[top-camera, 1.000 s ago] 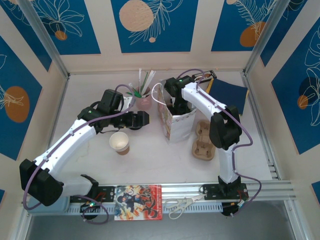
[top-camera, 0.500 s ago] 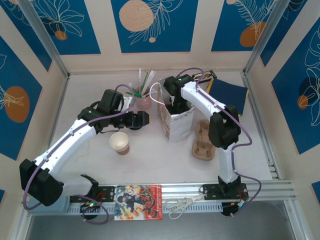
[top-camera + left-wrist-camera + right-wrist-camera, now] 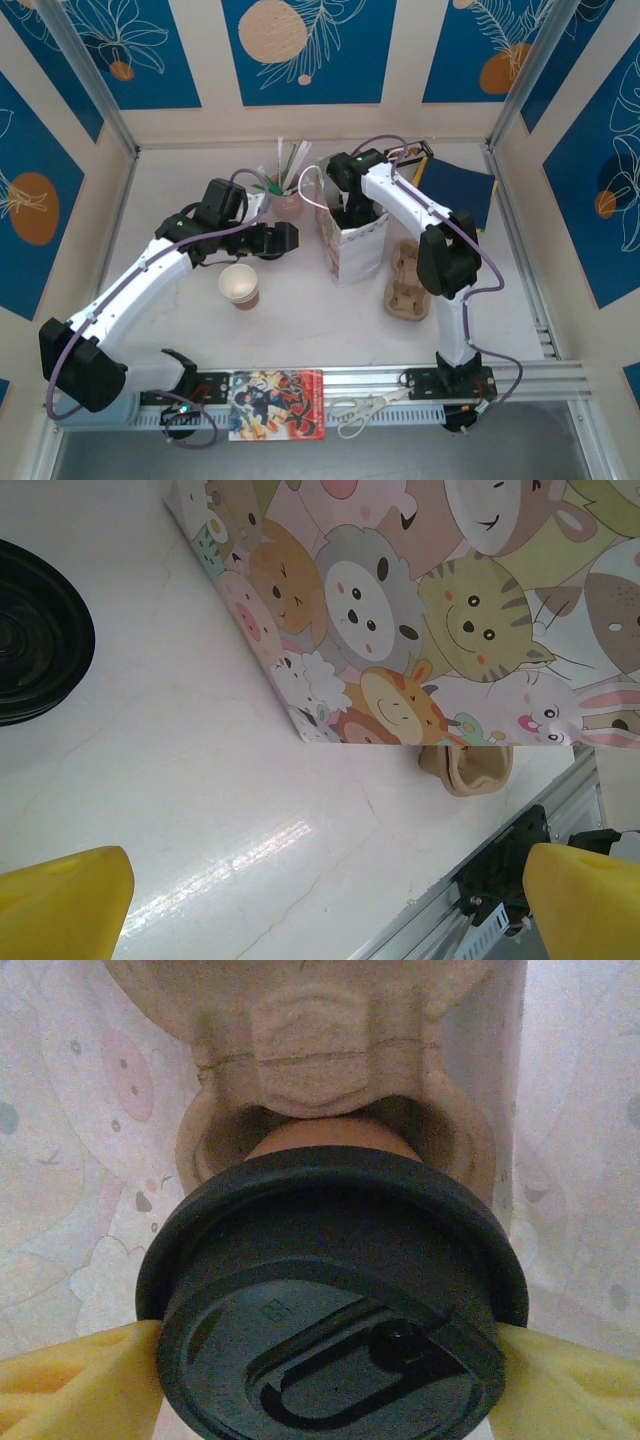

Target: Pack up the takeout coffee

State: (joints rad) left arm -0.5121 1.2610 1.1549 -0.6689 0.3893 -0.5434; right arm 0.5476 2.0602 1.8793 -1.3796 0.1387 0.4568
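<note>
I judge the right claw point(image 3: 330, 1375) is seating a lidded cup point(image 3: 320, 1138) in the tray point(image 3: 320, 1050) inside the bag point(image 3: 352, 250), fingers point(image 3: 70, 1380) flanking its lid point(image 3: 330, 1290), though I cannot tell if they clamp it, while the lidless cup point(image 3: 239, 285) stands left of the bag by my left claw point(image 3: 320, 905), spread wide; next, withdraw straight up.

Left wrist: sat behind the left gripper point(image 3: 320, 905), faced low across the table point(image 3: 200, 810), printed bag point(image 3: 420, 610) close ahead of the fingertips.
Right wrist: sat behind the right gripper point(image 3: 330, 1380), faced the black lid point(image 3: 330, 1290) between the fingertips, very near.
Top external: hung high above and well behind both grippers, faced down, far off.
Shared: printed bag, seen from outside and from inside.
</note>
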